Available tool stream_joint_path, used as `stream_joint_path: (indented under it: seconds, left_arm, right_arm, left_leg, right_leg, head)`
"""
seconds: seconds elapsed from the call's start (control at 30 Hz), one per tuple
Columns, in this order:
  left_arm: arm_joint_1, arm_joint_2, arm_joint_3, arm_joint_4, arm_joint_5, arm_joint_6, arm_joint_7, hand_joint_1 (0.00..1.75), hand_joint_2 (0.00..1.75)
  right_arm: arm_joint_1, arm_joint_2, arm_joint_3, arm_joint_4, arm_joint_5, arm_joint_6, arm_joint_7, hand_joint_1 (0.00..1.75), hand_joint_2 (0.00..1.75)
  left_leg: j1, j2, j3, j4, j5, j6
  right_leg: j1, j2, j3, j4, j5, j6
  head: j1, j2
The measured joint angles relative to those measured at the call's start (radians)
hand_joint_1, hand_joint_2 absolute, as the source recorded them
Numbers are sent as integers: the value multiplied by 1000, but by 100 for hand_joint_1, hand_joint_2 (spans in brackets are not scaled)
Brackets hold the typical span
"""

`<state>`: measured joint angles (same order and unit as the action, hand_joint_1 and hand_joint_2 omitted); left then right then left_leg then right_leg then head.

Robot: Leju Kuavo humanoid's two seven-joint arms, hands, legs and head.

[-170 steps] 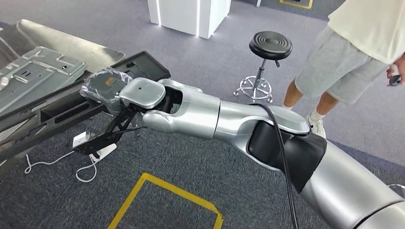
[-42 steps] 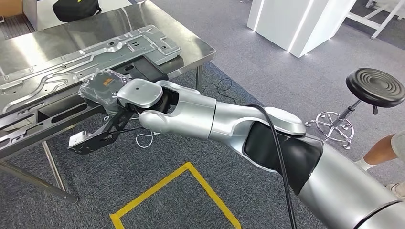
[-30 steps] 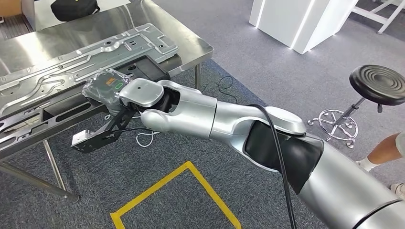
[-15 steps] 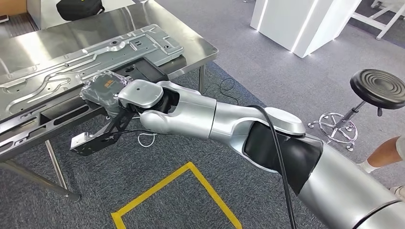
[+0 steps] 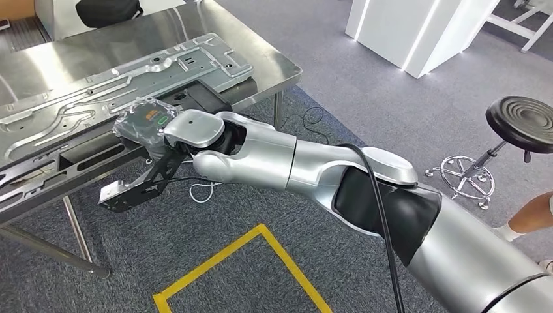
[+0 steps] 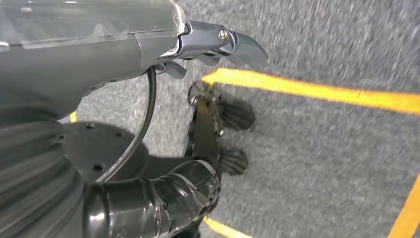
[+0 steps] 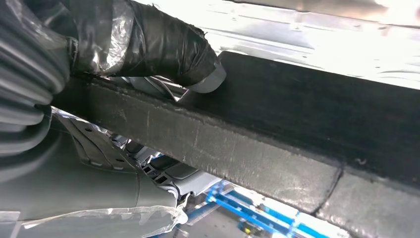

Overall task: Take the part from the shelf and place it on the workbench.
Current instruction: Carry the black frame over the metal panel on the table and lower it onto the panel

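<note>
Head view: we're at the carry-in step. Our right hand (image 5: 147,127) grips the long black part (image 5: 98,153) near its end; the part hangs over the front edge of the steel bench (image 5: 274,62), not yet set down. A stamped plate (image 5: 124,68) already takes up most of the benchtop, and a black bag (image 5: 107,10) sits at the back, so free room looks like only a strip along the back and the right end. Next move, as we judge it: lift clear of the edge, shift inward, lower flat without clipping the plate.

Left wrist view: left hand (image 6: 218,119) hangs over carpet and yellow floor tape (image 6: 317,91), holding nothing; fingers spread or curled, we cannot tell.

Right wrist view: thumb (image 7: 198,59) is pressed on the part's top face, fingers wrapped beneath.
</note>
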<state>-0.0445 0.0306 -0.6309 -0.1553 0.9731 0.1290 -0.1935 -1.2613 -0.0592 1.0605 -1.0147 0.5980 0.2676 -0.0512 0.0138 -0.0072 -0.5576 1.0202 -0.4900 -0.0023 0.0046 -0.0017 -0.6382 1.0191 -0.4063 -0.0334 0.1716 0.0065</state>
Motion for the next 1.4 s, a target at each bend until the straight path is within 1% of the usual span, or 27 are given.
stream_joint_path:
  seconds: [0.07,0.13,0.17,0.2,0.23,0.27,0.3,0.33,0.4,0.5,0.57,0.67,0.7,0.73,0.77,0.83,0.87,0.9,0.97,1.07,1.13,1.2,1.23,1.27,1.33,1.37,1.4]
  left_arm:
    - [0,1,0,0,0,0,1,0,175]
    - [0,0,-1,0,0,-1,2,0,175]
    - [1,1,-1,0,0,-1,2,0,175]
    - [2,1,-2,0,0,-1,2,0,175]
    - [3,1,-3,0,0,-1,3,0,175]
    - [3,1,-3,0,0,-1,4,0,175]
    - [4,2,-4,0,1,-1,4,0,175]
    - [4,2,-4,0,1,-1,5,0,175]
    - [2,2,-7,0,3,-2,6,0,175]
    - [1,3,-12,0,10,-3,11,0,175]
    - [2,5,-14,0,12,-3,13,0,175]
    - [1,8,-15,0,14,-4,14,0,175]
    - [1,8,-15,0,14,-4,14,0,175]
    - [1,9,-16,0,15,-4,14,0,175]
    - [2,10,-16,0,15,-4,14,0,175]
    - [4,10,-16,0,17,-6,15,0,175]
    - [4,10,-16,0,18,-7,16,0,175]
    - [3,11,-16,0,19,-8,17,0,175]
    - [1,13,-17,1,21,-9,19,0,175]
    - [1,18,-17,1,23,-9,20,0,175]
    - [1,22,-17,1,25,-10,20,0,175]
    - [2,22,-17,1,25,-11,20,0,175]
    - [2,22,-17,1,26,-10,20,0,175]
    - [3,22,-18,1,27,-8,20,0,175]
    - [4,22,-18,1,30,-5,20,0,175]
    - [5,22,-18,1,31,-4,20,0,175]
    - [5,21,-18,1,33,-4,20,0,175]
  right_arm:
    - [-3,1,0,0,0,0,0,175,175]
    - [-2,2,0,1,-1,1,-1,175,175]
    - [1,3,0,1,-2,1,-2,175,175]
    - [4,3,0,2,-2,2,-3,175,175]
    - [6,4,0,2,-2,2,-3,175,175]
    - [6,4,0,2,-2,2,-3,175,175]
    - [6,4,0,3,-2,2,-3,175,175]
    - [4,5,0,3,-2,2,-2,175,175]
    - [2,7,0,4,-2,2,-3,175,175]
    - [3,18,1,7,-2,1,-3,175,175]
    - [2,23,1,8,-2,0,-2,175,175]
    - [8,25,1,10,-2,-1,-2,175,175]
    - [12,25,1,11,-2,-1,-2,175,175]
    - [15,26,1,12,-1,0,-1,175,175]
    - [17,26,1,13,-1,0,-1,175,175]
    - [17,28,1,14,1,0,2,175,175]
    - [16,31,1,15,2,0,3,175,175]
    - [16,36,1,16,2,0,5,175,175]
    - [15,47,2,19,5,2,6,175,175]
    - [9,61,2,25,8,3,8,175,175]
    - [4,70,2,30,10,5,9,175,175]
    - [1,76,4,36,12,18,7,175,175]
    - [-2,76,6,39,12,34,4,175,175]
    - [-9,76,10,42,11,53,1,175,175]
    - [-34,75,19,48,4,89,-8,175,175]
    - [-48,73,22,51,-3,101,-11,175,175]
    - [-63,71,24,53,-11,108,-13,175,175]
  left_leg:
    - [1,2,-29,70,-34,-7]
    - [4,2,-105,201,-77,-14]
    - [6,2,-140,250,-83,-18]
    - [8,3,-162,267,-68,-22]
    - [11,3,-165,246,-35,-26]
    - [14,4,-154,195,12,-30]
    - [17,6,-133,133,55,-34]
    - [16,6,-111,80,82,-35]
    - [13,6,-88,27,86,-25]
    - [11,2,-83,18,70,-2]
    - [13,1,-73,15,63,11]
    - [10,-1,-56,14,48,24]
    - [7,-3,-50,14,42,26]
    - [5,-5,-43,14,37,26]
    - [3,-8,-34,14,30,26]
    - [-1,-12,-16,12,17,25]
    - [-2,-13,-10,10,12,22]
    - [0,-12,-8,8,9,18]
    - [3,-10,-6,0,6,8]
    - [1,-4,-8,20,-13,-4]
    - [3,0,-58,118,-52,-12]
    - [7,0,-134,233,-79,-21]
    - [9,0,-157,254,-68,-25]
    - [11,1,-161,238,-38,-29]
    - [16,4,-127,127,49,-37]
    - [15,5,-106,74,75,-37]
    - [14,5,-90,39,83,-32]
  right_leg:
    - [-9,-2,25,-19,-3,-6]
    - [-9,-2,38,-22,-12,-10]
    - [-9,-2,44,-22,-18,-10]
    - [-10,-2,51,-20,-25,-9]
    - [-11,-1,58,-17,-33,-6]
    - [-13,-1,66,-11,-43,-2]
    - [-15,-1,73,-5,-55,4]
    - [-15,-1,76,4,-67,11]
    - [-12,0,74,16,-81,24]
    - [-12,0,70,22,-91,37]
    - [-16,0,46,74,-116,44]
    - [-17,0,-70,262,-171,49]
    - [-17,0,-104,304,-171,48]
    - [-16,0,-122,313,-155,45]
    - [-14,1,-121,282,-118,38]
    - [-3,1,-79,152,-28,12]
    - [4,2,-56,92,4,-2]
    - [10,2,-39,55,15,-13]
    - [18,2,-26,31,7,-22]
    - [6,-1,6,-9,1,-24]
    - [2,-2,27,-24,-5,-25]
    - [2,-2,39,-22,-17,-25]
    - [1,-2,46,-20,-24,-23]
    - [-1,-2,53,-15,-33,-20]
    - [-6,-1,68,-1,-56,-9]
    - [-6,0,71,9,-67,-3]
    - [-5,1,70,17,-75,3]
  head:
    - [-1,0]
    - [-1,0]
    - [-1,0]
    - [-1,0]
    - [-1,0]
    - [-1,0]
    - [-1,0]
    - [-1,0]
    - [-3,0]
    - [-4,0]
    - [-4,0]
    - [-4,0]
    - [-4,0]
    - [-3,0]
    - [-3,0]
    - [-4,0]
    - [-3,0]
    - [-3,0]
    - [-1,0]
    - [-1,0]
    - [-1,0]
    - [-2,0]
    - [-2,0]
    - [-2,0]
    - [-2,0]
    - [-2,0]
    - [-3,0]
